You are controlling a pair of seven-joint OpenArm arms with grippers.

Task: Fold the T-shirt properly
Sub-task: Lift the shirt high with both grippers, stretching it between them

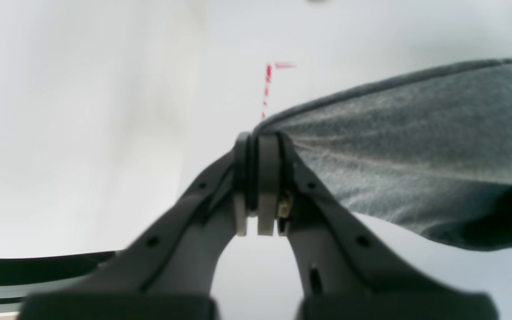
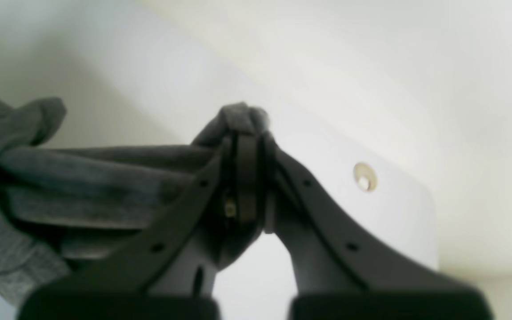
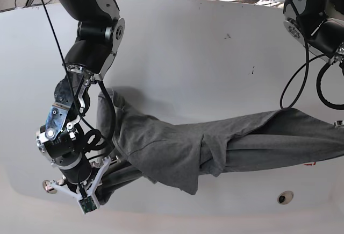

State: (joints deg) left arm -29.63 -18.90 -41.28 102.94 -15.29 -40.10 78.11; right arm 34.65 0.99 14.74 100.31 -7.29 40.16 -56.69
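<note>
Two jaws clamp T-shirt (image 3: 177, 148) ends; long axis stretched left-right across table (image 3: 188, 56).

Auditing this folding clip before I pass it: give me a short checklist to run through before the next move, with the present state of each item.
1. Left claw shut on the T-shirt: ok.
2. Right claw shut on a bunch of the fabric: ok.
3. Shirt stretched between both claws: ok.
4. Fabric flat, free of wrinkles: not ok, bunched and draped mid-span.
5. Which corners are held: cannot tell.
6. Red mark on the table uncovered: not ok, partly hidden behind the shirt.
</note>
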